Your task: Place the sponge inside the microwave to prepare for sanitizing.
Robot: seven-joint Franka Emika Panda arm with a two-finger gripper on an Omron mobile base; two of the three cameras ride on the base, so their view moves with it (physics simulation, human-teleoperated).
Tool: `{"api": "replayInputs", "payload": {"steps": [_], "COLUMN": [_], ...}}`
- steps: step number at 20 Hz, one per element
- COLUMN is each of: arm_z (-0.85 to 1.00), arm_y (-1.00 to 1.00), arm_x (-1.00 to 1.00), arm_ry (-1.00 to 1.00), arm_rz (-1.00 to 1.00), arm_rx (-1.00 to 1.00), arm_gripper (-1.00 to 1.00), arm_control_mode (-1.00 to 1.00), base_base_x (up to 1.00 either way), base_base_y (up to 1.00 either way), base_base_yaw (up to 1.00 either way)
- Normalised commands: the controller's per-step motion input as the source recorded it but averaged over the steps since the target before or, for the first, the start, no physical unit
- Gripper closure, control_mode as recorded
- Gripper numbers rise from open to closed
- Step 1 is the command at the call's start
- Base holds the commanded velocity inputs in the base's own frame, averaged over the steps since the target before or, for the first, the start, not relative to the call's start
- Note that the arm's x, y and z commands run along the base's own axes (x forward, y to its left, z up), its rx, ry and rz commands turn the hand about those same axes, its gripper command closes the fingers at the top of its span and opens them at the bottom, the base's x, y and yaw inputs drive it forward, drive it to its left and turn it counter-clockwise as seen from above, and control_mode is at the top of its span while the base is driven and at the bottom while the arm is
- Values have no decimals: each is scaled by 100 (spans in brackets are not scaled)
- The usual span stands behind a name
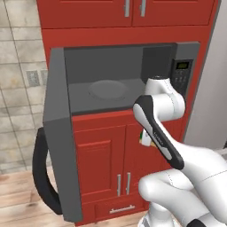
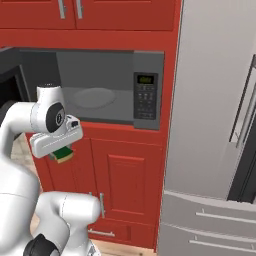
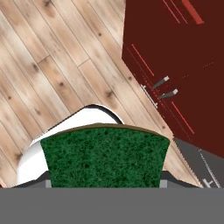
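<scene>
The microwave (image 1: 155, 55) (image 2: 115, 60) stands open, its dark grey door (image 1: 60, 133) swung out to the left. A round grey turntable (image 1: 107, 88) (image 2: 94, 97) lies inside, and the keypad panel (image 2: 145, 95) is on the right. My gripper (image 2: 61, 153) hangs pointing down, in front of and below the microwave opening, shut on the sponge (image 2: 62, 154) (image 3: 105, 155). The sponge's dark green face fills the lower middle of the hand view, where it covers the fingertips. A small corner of the sponge (image 1: 144, 140) peeks out behind my forearm.
Red cabinet doors (image 1: 99, 159) (image 2: 127, 180) with metal handles sit under the microwave. The open door's black curved handle (image 1: 44, 177) juts out low on the left. A grey fridge (image 2: 215, 125) stands to the right. Wood floor (image 3: 52, 78) lies below the hand.
</scene>
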Motion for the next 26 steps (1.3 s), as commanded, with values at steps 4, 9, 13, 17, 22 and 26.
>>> {"api": "replayInputs", "payload": {"steps": [4, 9, 13, 17, 22, 26], "arm_z": [0, 0, 0, 0, 0, 0], "arm_y": [0, 0, 0, 0, 0, 0], "arm_x": [0, 0, 0, 0, 0, 0], "arm_ry": [0, 0, 0, 0, 0, 0], "arm_rz": [0, 0, 0, 0, 0, 0], "arm_rx": [0, 0, 0, 0, 0, 0], "arm_gripper": [100, 100, 100, 100, 100, 100], "arm_control_mode": [100, 100, 100, 100, 100, 100], "base_base_x": [44, 25, 19, 52, 42, 25], "base_base_y": [0, 0, 2, 6, 4, 1], "base_base_yaw": [6, 2, 0, -1, 0, 0]}}
